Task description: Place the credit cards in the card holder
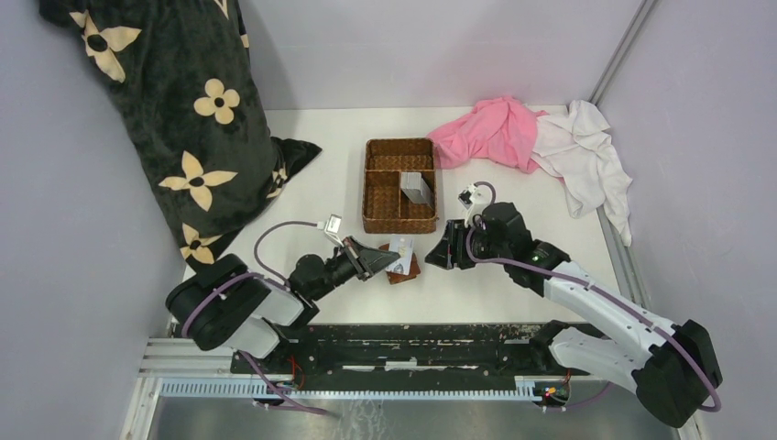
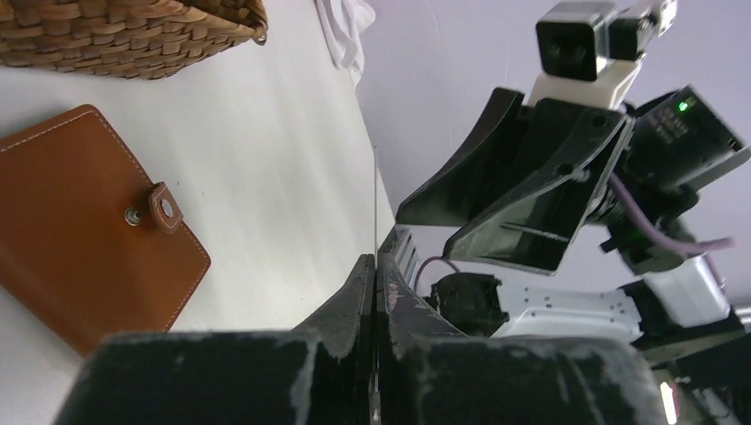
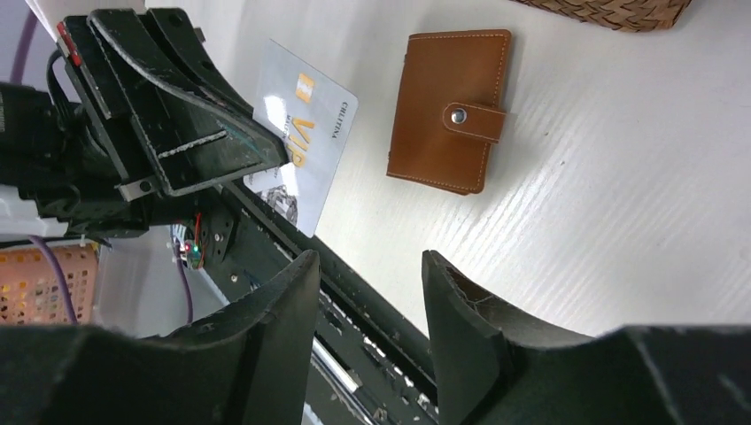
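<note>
The credit card [image 3: 310, 155] is pinched by one edge in the left gripper [image 2: 375, 274], jaws pressed together on it, in the upper left of the right wrist view. The card holder [image 3: 450, 111] lies flat on the desk [image 3: 620, 221] just to its right, its snap tab unfastened. The right gripper [image 3: 369, 261] hovers spread and empty at the bottom of that view. The step in hand looks like passing the card to the right gripper. The holder likely needs opening first.

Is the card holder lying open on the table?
No, the card holder lies closed on the table, with its snap tab unfastened.
</note>
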You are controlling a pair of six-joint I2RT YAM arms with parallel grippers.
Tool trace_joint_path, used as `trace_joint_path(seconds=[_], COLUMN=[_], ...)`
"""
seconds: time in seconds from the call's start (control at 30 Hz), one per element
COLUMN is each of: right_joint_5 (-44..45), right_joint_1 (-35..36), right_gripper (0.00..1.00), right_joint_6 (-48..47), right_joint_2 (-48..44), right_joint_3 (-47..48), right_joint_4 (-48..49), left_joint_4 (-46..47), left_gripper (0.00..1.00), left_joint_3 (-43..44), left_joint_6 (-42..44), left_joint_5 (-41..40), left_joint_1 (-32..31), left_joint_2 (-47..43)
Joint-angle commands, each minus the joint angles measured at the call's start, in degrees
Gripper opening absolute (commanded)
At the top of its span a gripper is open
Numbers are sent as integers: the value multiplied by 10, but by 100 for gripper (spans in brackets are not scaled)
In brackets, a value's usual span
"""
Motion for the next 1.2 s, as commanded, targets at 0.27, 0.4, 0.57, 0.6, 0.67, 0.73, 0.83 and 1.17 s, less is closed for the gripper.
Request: trace_joint_path(seconds=[0.27,0.4,0.57,0.6,0.67,0.73,0.83,1.17], right_joint_5=[-7,-3,1,-2,-5,-8,-12,-13], right_joint_1=[-1,-1,-2,-2,-1,-2,-2,-3], right_gripper=[49,48,47,47,46,46,45,44], right_joint_6=[84,96,102,106,109,112,117,129], right_joint_2=[67,82,90,95,104,111,120,117], right_joint_3=[-67,-78,-91,-91,-93,-96,-99,-117], right_joint_4=[271,299,324,329,339,349,360,384], left_joint_4=[227,228,227,227,227,227,227,228], left_gripper=[3,3,3,3,3,3,3,3], left_joint_3=[22,27,31,33,35,35,35,26], left_joint_6=[-141,-146,-153,-155,-158,-159,-159,-157], left_joint_5=[-103,-107,-107,-107,-105,-107,-109,-130], left_joint_1=[-63,-69,-70,-70,-70,-70,-70,-70], left_joint_2=[154,157,157,157,160,158,157,156])
